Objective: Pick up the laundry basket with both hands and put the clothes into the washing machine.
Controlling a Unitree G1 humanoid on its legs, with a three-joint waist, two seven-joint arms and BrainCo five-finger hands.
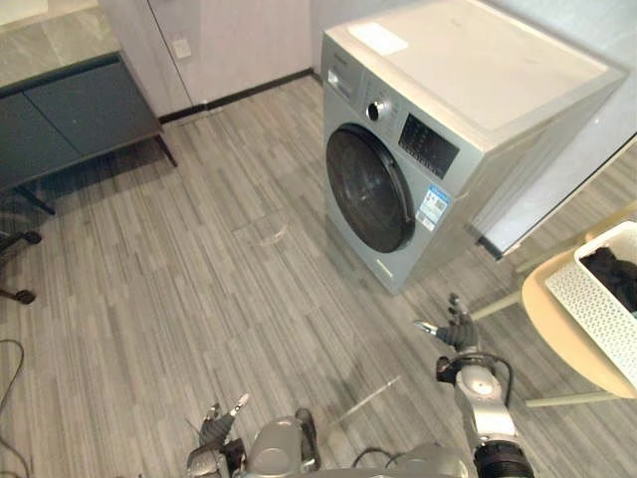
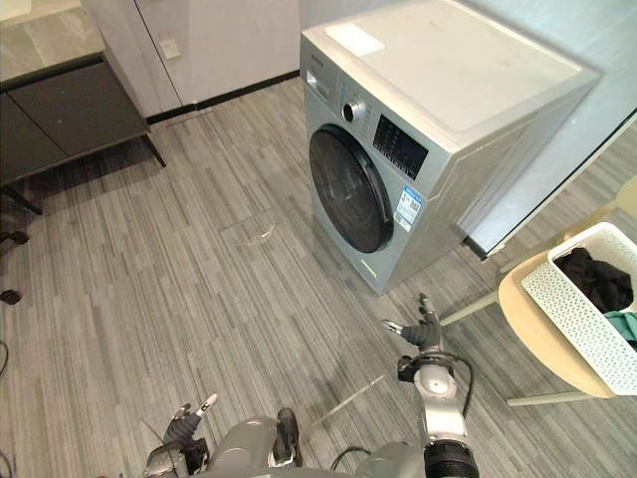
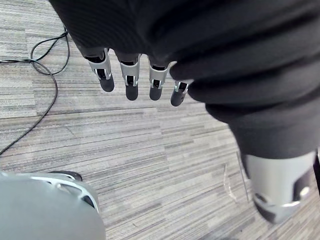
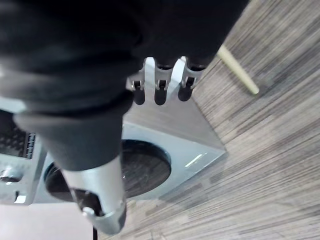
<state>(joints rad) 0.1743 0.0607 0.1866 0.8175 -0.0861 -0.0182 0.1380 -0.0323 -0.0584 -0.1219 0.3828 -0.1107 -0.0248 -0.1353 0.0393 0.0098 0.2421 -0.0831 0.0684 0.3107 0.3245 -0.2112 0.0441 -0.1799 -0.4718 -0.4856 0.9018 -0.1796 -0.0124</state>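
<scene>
A white perforated laundry basket [image 2: 575, 299] with dark clothes [image 2: 593, 278] and a bit of teal cloth in it rests on a round beige table [image 2: 537, 334] at the right edge. The silver front-loading washing machine [image 1: 438, 129] stands ahead with its round dark door [image 1: 370, 189] closed. My right hand [image 1: 456, 332] hangs low over the floor left of the table, fingers straight and holding nothing; its fingers [image 4: 160, 87] point toward the machine. My left hand [image 1: 213, 428] sits at the bottom left with relaxed fingers [image 3: 131, 80] over bare floor.
A dark low cabinet [image 1: 70, 115] on thin legs stands at the far left against the wall. A chair's wheeled base [image 1: 20, 269] shows at the left edge. Grey wood-look floor [image 1: 219, 299] lies open between me and the machine. A table leg [image 4: 239, 75] slants beside the machine.
</scene>
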